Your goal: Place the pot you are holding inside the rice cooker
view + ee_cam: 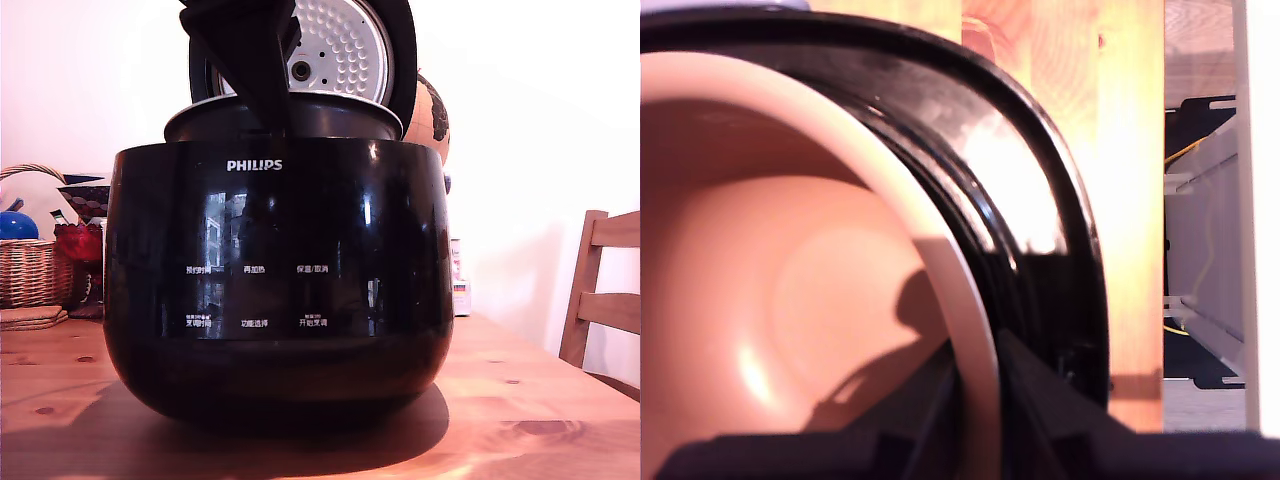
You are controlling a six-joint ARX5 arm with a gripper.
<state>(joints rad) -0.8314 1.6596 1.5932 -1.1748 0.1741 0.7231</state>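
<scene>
Pot rim pinched, held partly raised in the cooker mouth.

The black pincer came down from above and was clamped on the flared rim of the dark grey round metal pot, 1 finger inside the wall and 1 outside, probably so the pot hung level. The pot was partly inside the large glossy black rounded PHILIPS rice cooker, its rim and a band of its upper wall showing above the cooker's top edge; it was not yet fully seated. The round lid with its dimpled silver plate stood open at the far side, leaving the mouth free. The cooker stood on the wooden bench, a wicker basket far left in the exterior view.
</scene>
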